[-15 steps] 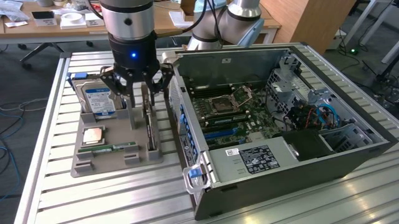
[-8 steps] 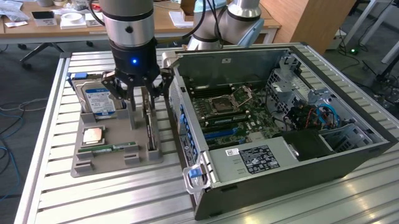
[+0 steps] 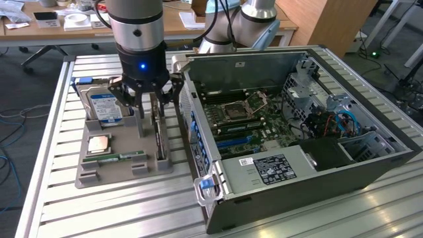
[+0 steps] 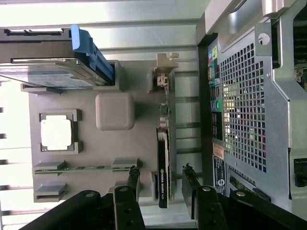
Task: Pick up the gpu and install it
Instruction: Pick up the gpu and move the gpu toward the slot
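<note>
Silver arm (image 3: 135,22), black gripper (image 3: 148,106), perhaps a blue indicator light (image 3: 142,66).

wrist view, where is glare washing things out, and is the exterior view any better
Wrist view: the slatted table beyond the parts tray is blown out white, and the processor looks bleached, while the gpu stays dark. Exterior view: lighting is even, with a soft sheen on the table slats near the computer case.

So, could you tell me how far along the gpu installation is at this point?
Nothing looks done yet: the gpu stands on edge in the gray holder, outside the open computer case. In hand: the open fingers sit either side of the card, not gripping. Picking up and installing remain.
</note>
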Controlling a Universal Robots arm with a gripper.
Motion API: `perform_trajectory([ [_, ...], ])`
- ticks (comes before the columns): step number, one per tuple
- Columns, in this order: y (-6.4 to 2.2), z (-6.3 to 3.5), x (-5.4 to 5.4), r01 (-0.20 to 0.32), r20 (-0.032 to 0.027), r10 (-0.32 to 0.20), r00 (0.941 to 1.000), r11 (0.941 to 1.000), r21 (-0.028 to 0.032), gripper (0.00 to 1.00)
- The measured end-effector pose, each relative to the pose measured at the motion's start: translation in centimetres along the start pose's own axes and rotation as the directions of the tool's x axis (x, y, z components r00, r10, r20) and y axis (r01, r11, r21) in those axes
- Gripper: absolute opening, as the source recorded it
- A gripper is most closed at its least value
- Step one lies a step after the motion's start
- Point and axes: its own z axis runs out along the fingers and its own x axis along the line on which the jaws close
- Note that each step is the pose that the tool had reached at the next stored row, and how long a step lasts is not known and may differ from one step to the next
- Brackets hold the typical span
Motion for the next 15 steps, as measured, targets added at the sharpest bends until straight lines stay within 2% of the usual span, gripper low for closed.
perform_trajectory([
  [7,0.01,0.12,-0.2,0.0,0.0001,0.0,1.0,1.0,-0.0001,0.49],
  [15,-0.04,1.08,-0.2,0.001,0.0003,-0.001,1.0,1.0,-0.0001,0.49],
])
